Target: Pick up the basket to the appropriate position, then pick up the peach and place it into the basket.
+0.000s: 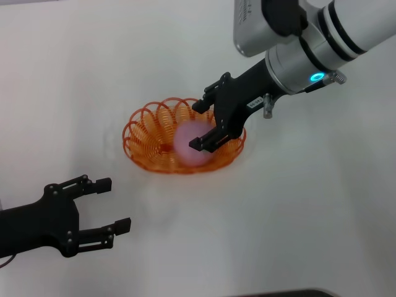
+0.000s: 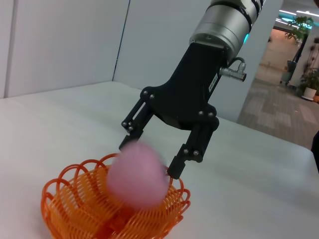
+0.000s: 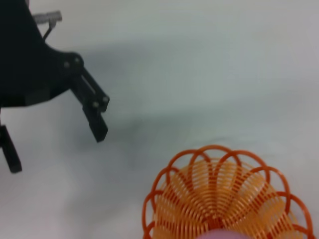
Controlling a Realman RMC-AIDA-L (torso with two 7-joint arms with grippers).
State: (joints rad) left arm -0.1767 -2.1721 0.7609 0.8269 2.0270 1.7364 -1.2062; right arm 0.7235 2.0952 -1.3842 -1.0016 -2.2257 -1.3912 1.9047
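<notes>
Orange wire coils make up the basket [image 1: 162, 141], which sits on the white table [image 1: 309, 204] a little beyond the middle of the head view, its long axis running left to right and its scalloped rim facing up. The peach [image 1: 193, 143] is in the right half of the basket, a blurred pink ball; from the left wrist view it seems to sit at or slightly above rim height, and I cannot tell whether it already rests on the coils.

The right claw [image 1: 203, 124] reaches down over that same right half of the basket. Its two black fingers [image 1: 208, 140] are partly open, about as wide as the peach, with one tip behind the fruit and the other in front of it toward the near rim. In the left wrist view there is a visible gap between the peach and at least the nearer fingertip, so the claw is released and grips nothing. Whether the far finger brushes the fruit is unclear because of the blur.

The left claw [image 1: 117, 204] lies low over the table at the near left, well apart from the basket, pointing to the right. Its fingers are also spread apart and hold nothing. In the right wrist view it shows as a dark shape beside the basket's rim.
</notes>
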